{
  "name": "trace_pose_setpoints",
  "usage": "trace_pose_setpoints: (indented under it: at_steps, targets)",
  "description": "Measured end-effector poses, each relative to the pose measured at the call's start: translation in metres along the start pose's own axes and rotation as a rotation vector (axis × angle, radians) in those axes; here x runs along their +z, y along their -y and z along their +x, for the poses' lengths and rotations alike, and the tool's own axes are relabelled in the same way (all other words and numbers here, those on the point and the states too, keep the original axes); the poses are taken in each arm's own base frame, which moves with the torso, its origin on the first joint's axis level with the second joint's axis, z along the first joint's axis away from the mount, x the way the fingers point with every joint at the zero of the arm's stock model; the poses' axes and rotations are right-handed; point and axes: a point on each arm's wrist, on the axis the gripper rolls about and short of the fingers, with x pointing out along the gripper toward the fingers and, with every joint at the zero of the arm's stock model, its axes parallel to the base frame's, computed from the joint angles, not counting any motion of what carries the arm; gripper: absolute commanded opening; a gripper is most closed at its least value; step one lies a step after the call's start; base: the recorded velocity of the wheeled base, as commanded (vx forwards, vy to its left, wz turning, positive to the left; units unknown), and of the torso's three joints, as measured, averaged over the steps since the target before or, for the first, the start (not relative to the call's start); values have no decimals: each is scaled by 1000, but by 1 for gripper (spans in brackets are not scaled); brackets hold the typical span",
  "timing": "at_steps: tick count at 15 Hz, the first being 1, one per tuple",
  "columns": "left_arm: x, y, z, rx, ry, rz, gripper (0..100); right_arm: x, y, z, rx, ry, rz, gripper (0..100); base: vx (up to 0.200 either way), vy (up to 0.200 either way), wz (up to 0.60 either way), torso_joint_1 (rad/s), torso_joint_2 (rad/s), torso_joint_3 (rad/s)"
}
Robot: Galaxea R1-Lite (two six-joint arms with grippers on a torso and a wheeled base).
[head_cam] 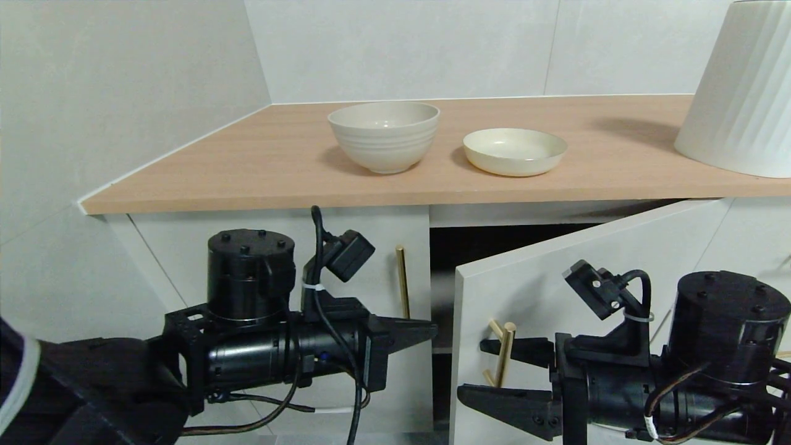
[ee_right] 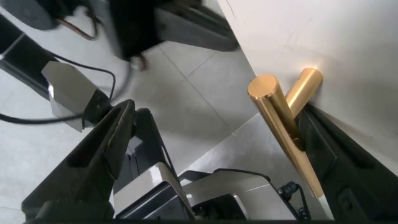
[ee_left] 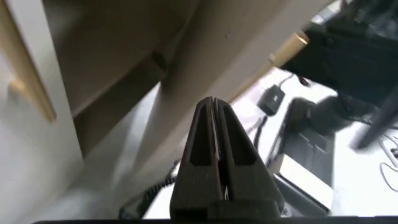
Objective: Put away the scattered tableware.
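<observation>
On the wooden countertop [head_cam: 247,173] stand a ribbed cream bowl [head_cam: 384,136] and, to its right, a shallow cream dish [head_cam: 514,150]. Below it, the right cabinet door [head_cam: 556,272] stands partly open. My right gripper [head_cam: 473,369] is open at this door's brass handle [head_cam: 503,352]. In the right wrist view the handle [ee_right: 286,124] lies between the fingers of the gripper [ee_right: 214,118], close against one of them. My left gripper [head_cam: 426,330] is shut and empty in front of the dark cabinet gap, its closed fingers [ee_left: 212,124] pointing at the door's edge.
A large white ribbed lampshade-like object [head_cam: 741,93] stands at the counter's right end. The left cabinet door [head_cam: 278,225] is closed, with its own brass handle [head_cam: 401,281]. Tiled walls close off the back and the left side.
</observation>
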Motion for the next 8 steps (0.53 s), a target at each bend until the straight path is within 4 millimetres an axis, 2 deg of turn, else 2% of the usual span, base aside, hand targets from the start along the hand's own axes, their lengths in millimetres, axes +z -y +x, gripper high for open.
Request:
trace_pose_setpoints:
  at_steps: [4, 8]
  targets:
    - [-8, -15, 28, 24, 133, 23, 0, 0, 0, 0, -1, 1, -1, 100, 0, 0, 0, 0, 0, 0]
    - [-19, -22, 44, 25, 150, 28, 0, 0, 0, 0, -1, 1, -1, 100, 0, 0, 0, 0, 0, 0]
